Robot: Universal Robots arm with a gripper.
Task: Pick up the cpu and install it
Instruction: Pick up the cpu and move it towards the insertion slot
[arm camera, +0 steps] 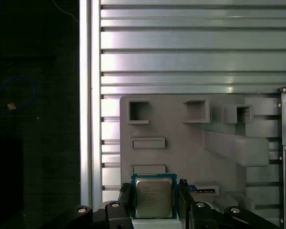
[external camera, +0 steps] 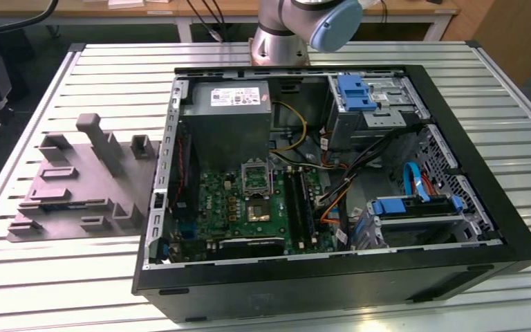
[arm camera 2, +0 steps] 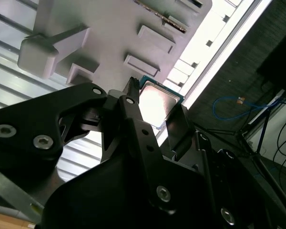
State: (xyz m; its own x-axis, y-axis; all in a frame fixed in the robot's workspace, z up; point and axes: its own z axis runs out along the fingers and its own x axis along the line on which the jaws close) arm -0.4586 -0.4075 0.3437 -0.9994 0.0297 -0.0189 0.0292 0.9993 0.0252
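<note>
Step, I think: lifting done, carrying.
Your claw point(arm camera: 154, 190) pinches cpu point(arm camera: 153, 198) by two edges, up above grey tray point(arm camera: 181, 152).
Socket point(external camera: 256, 177) on green motherboard point(external camera: 238, 207) well apart.
You likely need slow, flat carry.

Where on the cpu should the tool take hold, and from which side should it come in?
By two opposite edges of the cpu, coming in square to its silvery top. It is a thin flat square, so only its straight, parallel sides give the fingers opposing faces. In both wrist views the tool sits that way, one finger against each side, the top left uncovered.
</note>
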